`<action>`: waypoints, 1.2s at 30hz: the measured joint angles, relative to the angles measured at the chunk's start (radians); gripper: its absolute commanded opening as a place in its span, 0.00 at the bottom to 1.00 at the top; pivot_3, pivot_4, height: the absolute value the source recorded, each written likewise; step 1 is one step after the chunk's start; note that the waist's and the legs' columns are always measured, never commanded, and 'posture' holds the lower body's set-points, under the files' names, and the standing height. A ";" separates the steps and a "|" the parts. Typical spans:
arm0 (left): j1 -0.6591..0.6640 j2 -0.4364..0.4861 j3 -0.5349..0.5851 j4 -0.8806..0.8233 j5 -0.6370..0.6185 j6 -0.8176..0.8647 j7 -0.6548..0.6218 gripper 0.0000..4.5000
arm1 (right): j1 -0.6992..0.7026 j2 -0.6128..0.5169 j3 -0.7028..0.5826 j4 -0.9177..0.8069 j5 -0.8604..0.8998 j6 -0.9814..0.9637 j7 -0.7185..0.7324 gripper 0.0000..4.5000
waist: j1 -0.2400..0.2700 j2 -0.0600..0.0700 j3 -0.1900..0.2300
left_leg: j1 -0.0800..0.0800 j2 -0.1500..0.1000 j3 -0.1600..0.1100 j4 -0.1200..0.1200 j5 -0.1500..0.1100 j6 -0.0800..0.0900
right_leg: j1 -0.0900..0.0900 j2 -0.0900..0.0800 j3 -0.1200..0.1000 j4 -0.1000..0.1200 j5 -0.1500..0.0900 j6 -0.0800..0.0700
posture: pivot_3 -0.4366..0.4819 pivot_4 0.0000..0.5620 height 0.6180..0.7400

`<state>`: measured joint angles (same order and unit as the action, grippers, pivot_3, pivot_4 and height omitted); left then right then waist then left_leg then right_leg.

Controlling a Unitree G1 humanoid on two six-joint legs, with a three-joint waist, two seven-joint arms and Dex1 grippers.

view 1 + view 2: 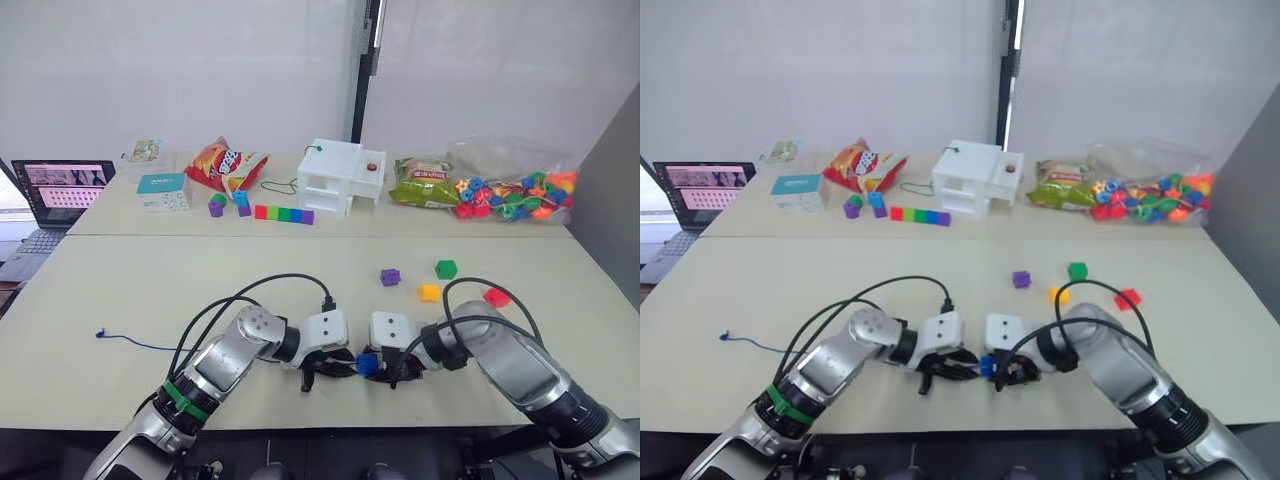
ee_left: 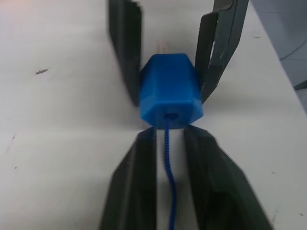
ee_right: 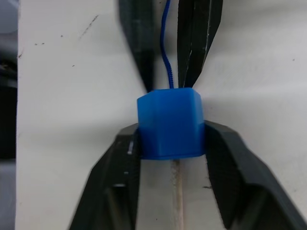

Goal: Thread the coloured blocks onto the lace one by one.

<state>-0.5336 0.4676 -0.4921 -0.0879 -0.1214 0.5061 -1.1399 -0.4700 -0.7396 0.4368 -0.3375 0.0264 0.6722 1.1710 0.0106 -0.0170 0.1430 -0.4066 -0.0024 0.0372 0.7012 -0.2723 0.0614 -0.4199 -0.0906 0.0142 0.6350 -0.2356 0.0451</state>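
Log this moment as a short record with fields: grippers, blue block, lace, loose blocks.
right gripper: opening around the blue block
left gripper: fingers either side of the lace; grip unclear
lace: enters the blue block's hole; pale tip out the far side, far end trailing on the near table
loose blocks: purple block, green block, yellow-orange block, red block, apart

No lettering can be read anywhere. The red snack bag [image 1: 224, 162], the small teal box [image 1: 162, 190], the green packet [image 1: 424, 182] and the laptop screen [image 1: 62, 185], all well beyond both grippers at the far side of the table, carry print or graphics too small to make out.
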 measured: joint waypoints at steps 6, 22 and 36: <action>-0.022 0.015 0.000 -0.029 0.003 0.021 -0.006 0.93 | 0.045 -0.052 -0.087 -0.054 0.075 0.035 0.003 1.00 | 0.008 0.000 0.000 | -0.002 -0.001 0.000 0.000 0.000 0.000 | 0.000 -0.001 0.000 -0.002 0.000 0.000 | 0.48 0.27 1.00; -0.078 -0.154 -0.076 0.137 0.115 -0.069 0.102 0.43 | 0.163 -0.124 -0.189 0.010 0.114 -0.114 -0.020 1.00 | 0.008 0.000 0.000 | -0.001 -0.001 0.000 0.001 -0.001 0.001 | 0.001 -0.001 0.000 -0.003 0.000 0.001 | 0.48 0.27 1.00; -0.081 -0.145 -0.078 0.131 0.116 -0.066 0.064 0.30 | 0.143 -0.095 -0.161 0.036 0.114 -0.134 -0.022 0.36 | 0.008 0.000 0.000 | -0.001 -0.001 0.000 0.001 -0.001 0.001 | 0.001 -0.001 0.000 -0.003 0.000 0.001 | 0.48 0.27 1.00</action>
<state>-0.6151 0.3225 -0.5702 0.0429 -0.0053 0.4400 -1.0764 -0.3270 -0.8345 0.2762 -0.3012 0.1408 0.5380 1.1488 0.0184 -0.0172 0.1432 -0.4078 -0.0030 0.0372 0.7019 -0.2729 0.0624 -0.4188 -0.0911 0.0141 0.6325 -0.2352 0.0458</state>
